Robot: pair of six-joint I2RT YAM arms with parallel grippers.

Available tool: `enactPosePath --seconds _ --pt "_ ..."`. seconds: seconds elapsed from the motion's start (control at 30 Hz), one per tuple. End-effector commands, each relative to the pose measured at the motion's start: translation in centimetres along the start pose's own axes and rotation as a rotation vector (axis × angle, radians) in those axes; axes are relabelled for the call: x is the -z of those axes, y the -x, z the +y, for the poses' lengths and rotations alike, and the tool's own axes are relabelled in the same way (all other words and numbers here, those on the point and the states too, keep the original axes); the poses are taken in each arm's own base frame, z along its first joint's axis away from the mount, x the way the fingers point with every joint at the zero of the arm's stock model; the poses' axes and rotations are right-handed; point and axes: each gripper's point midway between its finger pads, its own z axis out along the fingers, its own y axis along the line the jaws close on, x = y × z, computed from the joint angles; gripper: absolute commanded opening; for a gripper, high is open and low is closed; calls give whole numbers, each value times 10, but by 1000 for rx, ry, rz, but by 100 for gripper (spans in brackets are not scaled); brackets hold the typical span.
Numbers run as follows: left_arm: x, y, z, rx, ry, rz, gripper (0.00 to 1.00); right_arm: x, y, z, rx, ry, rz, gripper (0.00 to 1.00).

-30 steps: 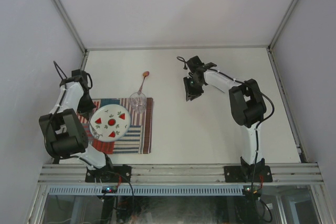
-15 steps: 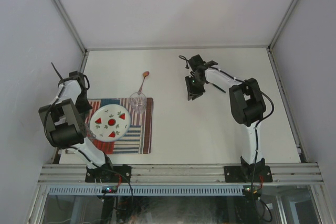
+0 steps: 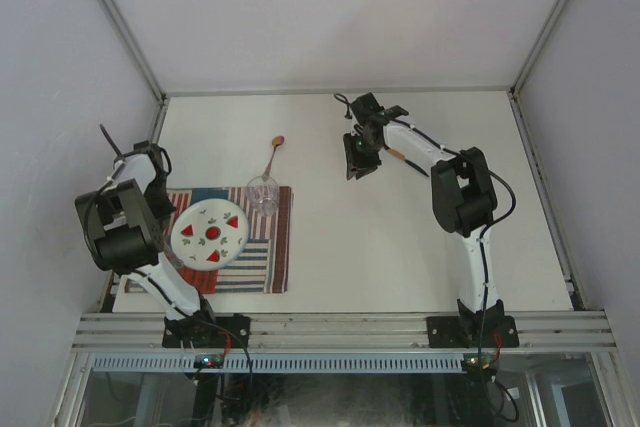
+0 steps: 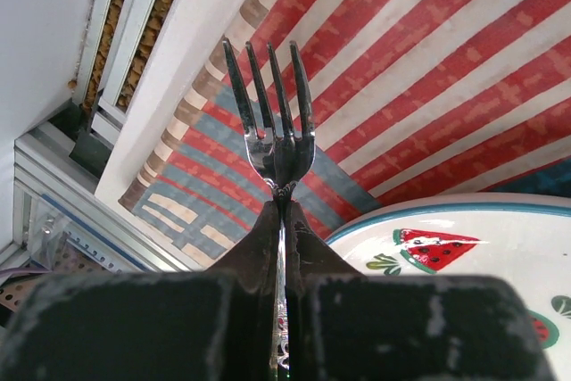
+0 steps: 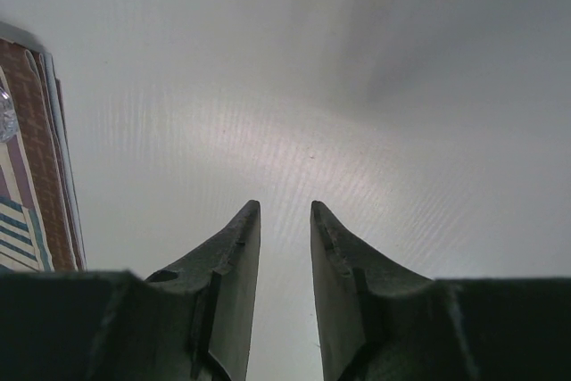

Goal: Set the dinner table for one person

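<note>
A silver fork (image 4: 272,122) sticks out of my left gripper (image 4: 284,210), which is shut on its handle. The tines hang over the left edge of the striped placemat (image 4: 401,60), beside the watermelon-patterned plate (image 4: 473,247). In the top view the plate (image 3: 210,234) lies on the placemat (image 3: 265,247) at the left of the dinner table (image 3: 400,247). A clear glass (image 3: 263,194) stands on the mat's far right corner. A spoon (image 3: 273,154) lies on the bare tabletop just beyond it. My right gripper (image 3: 357,157) hovers open at mid-table, to the right of the spoon, with nothing between its fingers (image 5: 234,247).
Aluminium rails (image 3: 330,327) edge the table, and white walls close it in at the back and sides. A thin brown-handled item (image 3: 394,154) lies partly under my right arm. The placemat's right edge (image 5: 40,167) shows at the left of the right wrist view.
My right gripper has moved a little farther back and left. My left arm has drawn in toward the table's left edge with the fork still held.
</note>
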Motion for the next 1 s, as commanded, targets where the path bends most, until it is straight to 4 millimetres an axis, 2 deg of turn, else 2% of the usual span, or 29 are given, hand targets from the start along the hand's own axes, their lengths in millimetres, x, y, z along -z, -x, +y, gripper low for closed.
enactPosePath --seconds 0.0,0.2,0.27,0.3,0.47,0.63,0.7,0.77,0.8,0.87,0.93,0.97 --pt "2 7 7 45 13 -29 0 8 9 14 -1 26 -38 30" --pt "4 8 9 56 16 -43 21 9 8 13 4 20 -50 34" --pt "5 8 10 58 12 -47 35 9 7 13 3 21 -49 35" --pt "5 8 9 57 10 -48 38 8 6 13 2 22 -47 35" --pt "8 7 11 62 9 -59 38 10 5 14 5 24 -53 36" --pt "25 10 11 90 -40 -108 38 19 12 19 23 37 -91 36" --pt "39 9 11 100 -67 -147 40 31 18 30 60 60 -135 38" --pt "56 6 10 109 -102 -179 46 44 23 48 134 94 -180 44" --pt "65 3 7 110 -136 -192 52 50 24 60 180 111 -202 48" --pt "86 -4 2 101 -187 -231 70 59 23 85 256 149 -230 56" --pt "104 -13 -1 78 -193 -278 88 67 24 105 263 192 -236 57" --pt "111 -18 -5 72 -217 -294 91 69 22 113 251 212 -231 57"
